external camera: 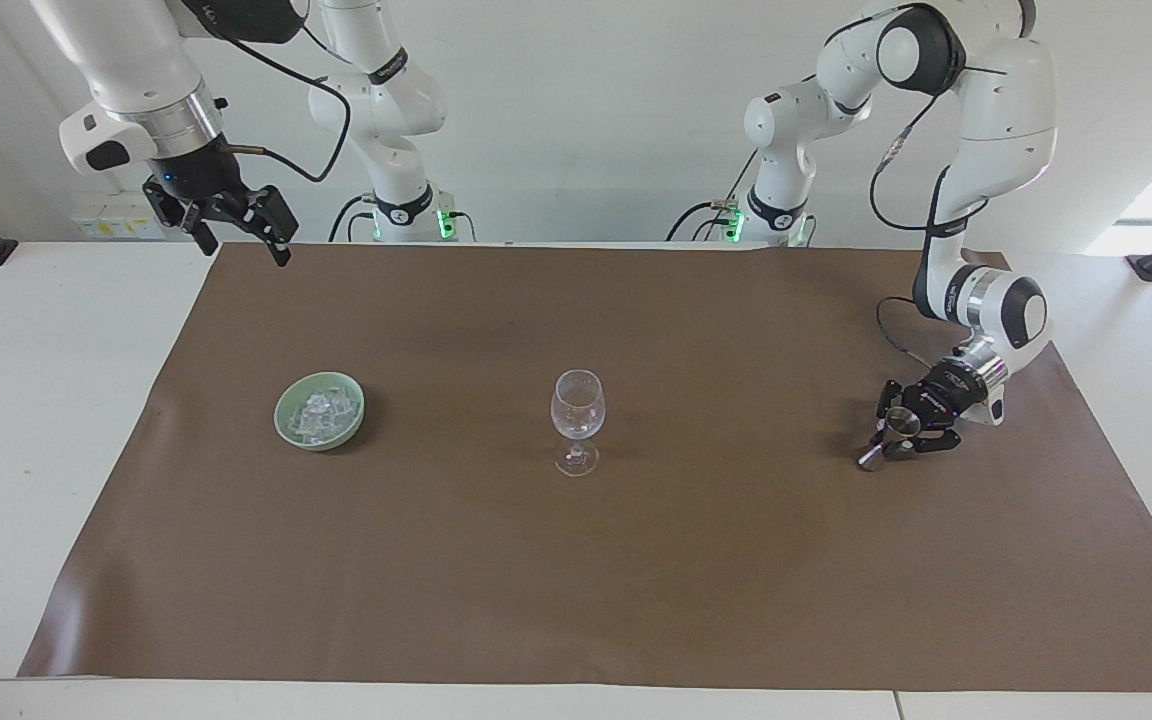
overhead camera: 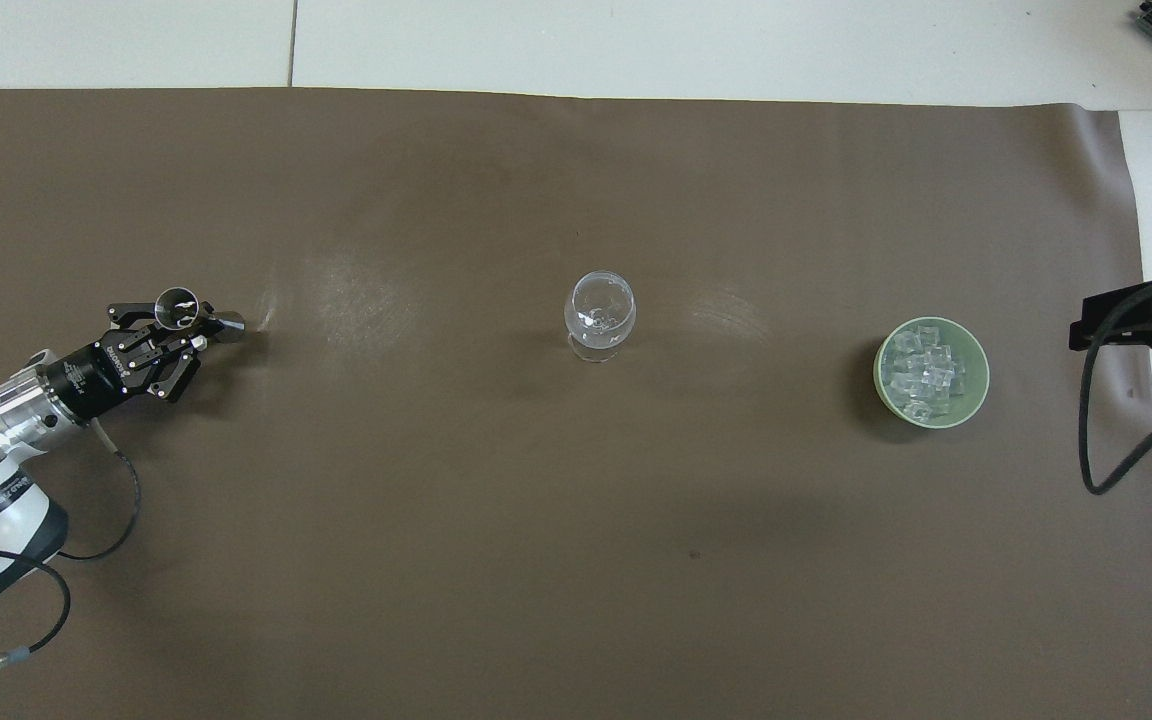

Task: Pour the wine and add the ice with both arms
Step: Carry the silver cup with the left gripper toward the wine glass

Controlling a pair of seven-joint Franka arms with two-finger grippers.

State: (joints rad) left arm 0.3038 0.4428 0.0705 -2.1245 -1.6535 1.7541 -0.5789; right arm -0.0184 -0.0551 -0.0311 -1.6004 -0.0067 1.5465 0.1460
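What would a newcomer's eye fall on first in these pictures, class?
Probably the clear wine glass standing alone mid-mat. Next, the left gripper shut on the small metal jigger at its end of the table. Then the green bowl of ice, with the right gripper waiting open above the mat's side edge.

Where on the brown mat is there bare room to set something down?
Bare stretches of brown mat lie between the green bowl of ice and the wine glass, and between the glass and the jigger. It is crowded only where the left gripper is shut on the jigger.
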